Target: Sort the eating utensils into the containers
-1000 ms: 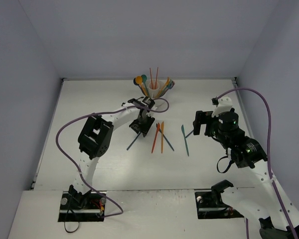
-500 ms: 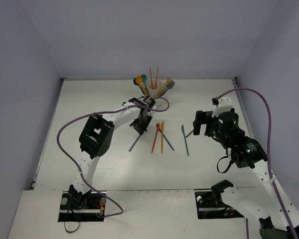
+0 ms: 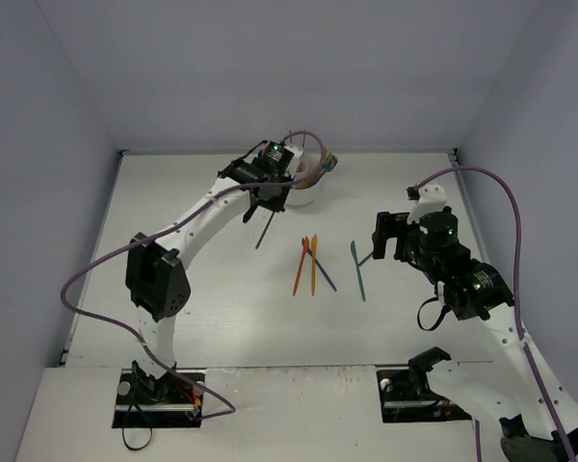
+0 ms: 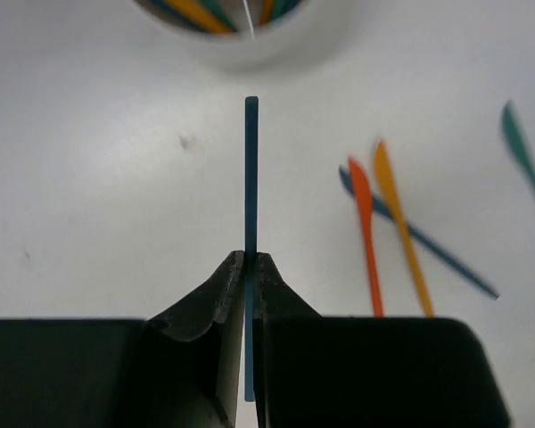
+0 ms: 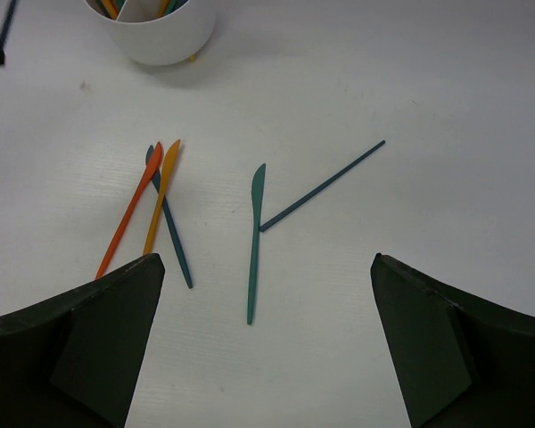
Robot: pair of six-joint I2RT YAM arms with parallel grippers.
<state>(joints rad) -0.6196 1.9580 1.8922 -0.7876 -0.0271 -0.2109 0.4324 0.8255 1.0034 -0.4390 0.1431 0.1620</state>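
Note:
My left gripper is shut on a thin dark blue utensil, held edge-on above the table with its tip pointing at the white cup. From above, this gripper hovers just left of the cup, and the utensil hangs below it. Other utensils stand in the cup. On the table lie a red-orange knife, an orange knife, a dark blue one, a teal knife and a dark blue stick. My right gripper hangs open above the teal knife.
The left arm's purple cable loops over the left side of the table. White walls close in the table at the back and sides. The left arm partly hides the cup from above.
The left gripper closed on the dark blue utensil that lay left of the orange knives, lifted it and carried it back toward the cup. The right arm stayed put.

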